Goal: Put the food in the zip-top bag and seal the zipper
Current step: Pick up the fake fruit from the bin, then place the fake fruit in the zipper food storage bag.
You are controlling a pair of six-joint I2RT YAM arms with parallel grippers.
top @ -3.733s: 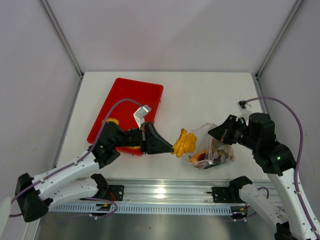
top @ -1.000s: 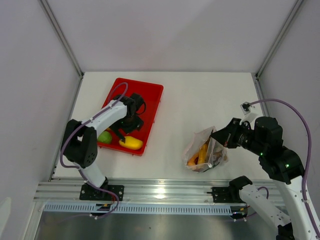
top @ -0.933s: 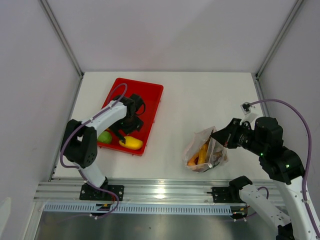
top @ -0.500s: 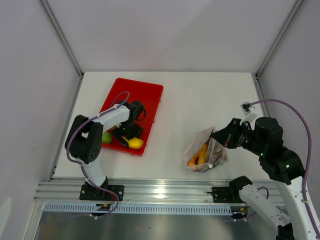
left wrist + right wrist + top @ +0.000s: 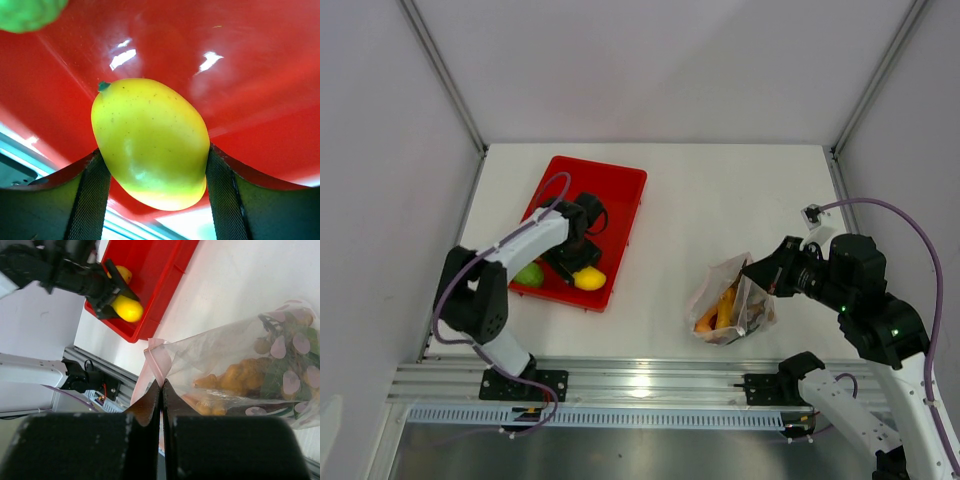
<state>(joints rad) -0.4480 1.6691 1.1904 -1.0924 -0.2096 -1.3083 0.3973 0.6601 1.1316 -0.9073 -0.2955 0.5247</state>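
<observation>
The yellow mango [image 5: 588, 279] [image 5: 150, 142] lies in the near corner of the red tray [image 5: 612, 186]. My left gripper [image 5: 582, 274] [image 5: 155, 152] is shut on it, with both mesh pads against its sides. A green lime [image 5: 529, 274] [image 5: 27, 11] sits beside it in the tray. The clear zip-top bag [image 5: 730, 298] [image 5: 240, 352] stands on the table at the right. It holds orange pieces [image 5: 235, 377] and other food. My right gripper [image 5: 753, 268] [image 5: 161, 385] is shut on the bag's mouth edge, pinching the pinkish zipper [image 5: 159, 362].
The red tray [image 5: 165, 265] lies at the left, tilted on the white table [image 5: 720, 190]. An orange fruit [image 5: 124, 273] peeks from behind the left gripper. A metal rail [image 5: 640, 385] runs along the near edge, and grey walls enclose the table.
My left gripper has slid toward the tray's near corner and its jaws have narrowed onto the mango, which shifted slightly. The right gripper and the bag have not moved.
</observation>
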